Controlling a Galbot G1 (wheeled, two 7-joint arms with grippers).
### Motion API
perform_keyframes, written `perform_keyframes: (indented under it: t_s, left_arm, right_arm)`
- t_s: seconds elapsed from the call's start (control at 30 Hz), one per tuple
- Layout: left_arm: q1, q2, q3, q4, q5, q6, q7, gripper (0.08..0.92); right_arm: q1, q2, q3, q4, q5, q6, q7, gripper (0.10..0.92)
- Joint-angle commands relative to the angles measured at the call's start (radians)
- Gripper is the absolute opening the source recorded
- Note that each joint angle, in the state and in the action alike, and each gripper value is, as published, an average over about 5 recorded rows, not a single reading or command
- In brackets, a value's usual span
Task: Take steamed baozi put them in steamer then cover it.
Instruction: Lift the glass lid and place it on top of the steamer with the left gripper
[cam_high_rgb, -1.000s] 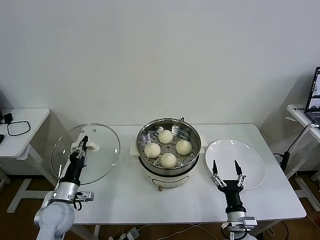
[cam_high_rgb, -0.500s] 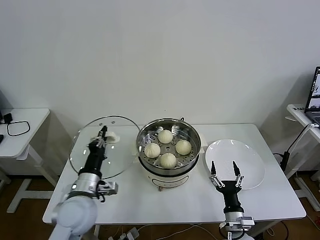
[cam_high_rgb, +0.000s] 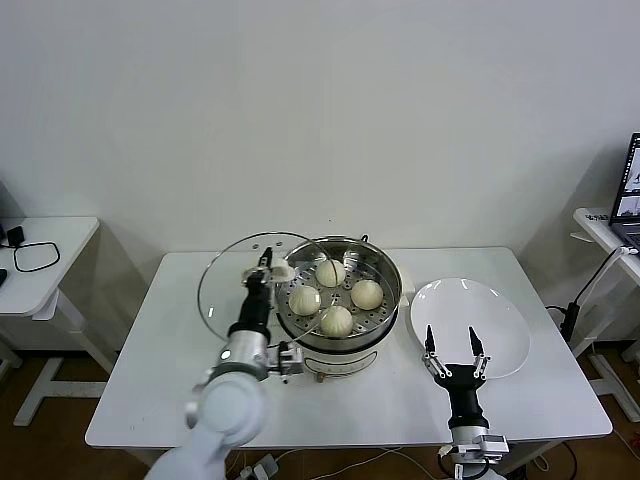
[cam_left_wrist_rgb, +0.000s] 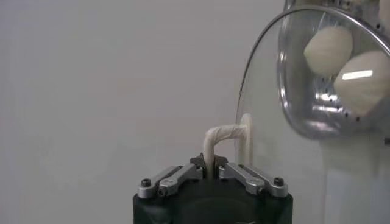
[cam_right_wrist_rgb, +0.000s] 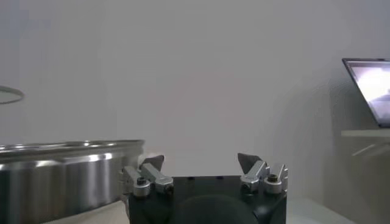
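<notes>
The four baozi (cam_high_rgb: 336, 293) lie inside the steel steamer (cam_high_rgb: 385, 303) at the table's middle. My left gripper (cam_high_rgb: 262, 268) is shut on the cream handle (cam_left_wrist_rgb: 226, 138) of the glass lid (cam_high_rgb: 228, 295) and holds the lid tilted in the air at the steamer's left rim. Through the lid, the left wrist view shows the steamer (cam_left_wrist_rgb: 308, 103) and two baozi (cam_left_wrist_rgb: 329, 50). My right gripper (cam_high_rgb: 453, 343) is open and empty, about level over the front edge of the white plate (cam_high_rgb: 500, 325). The steamer's wall also shows in the right wrist view (cam_right_wrist_rgb: 61, 176).
The white table (cam_high_rgb: 160, 390) carries the steamer and the plate. A side table (cam_high_rgb: 40, 270) with a cable stands at the far left. A desk with a laptop (cam_high_rgb: 628, 200) stands at the far right.
My left arm has carried the lid to the right, from the table's left side to the steamer's left rim. My right gripper has stayed near the plate.
</notes>
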Motion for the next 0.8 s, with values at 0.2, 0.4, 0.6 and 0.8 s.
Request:
perform_keyframes:
  t_s: [0.2,0.4,0.6,0.8]
  left_arm:
    - [-0.21,-0.229,0.192,0.241,0.138,0.118,0.046,0.19]
    - [-0.215,-0.284,0.195,0.3,0.155,0.106,0.031,0.19]
    - [-0.223,-0.322,0.18,0.335,0.154,0.106,0.015,0.19]
    - [-0.215,-0.348,0.191,0.362,0.154,0.103,-0.003,0.19]
  right_arm:
    - [0.016,-0.003,0.014,-0.031,0.002,-0.003,0.001,0.823]
    - [0.023,-0.003,0.017,-0.042,0.003,-0.001,0.0,0.823]
    - [0.025,-0.002,0.016,-0.047,0.0,-0.001,-0.001,0.823]
    - [0.028,0.002,0.014,-0.048,-0.003,-0.004,0.0,0.823]
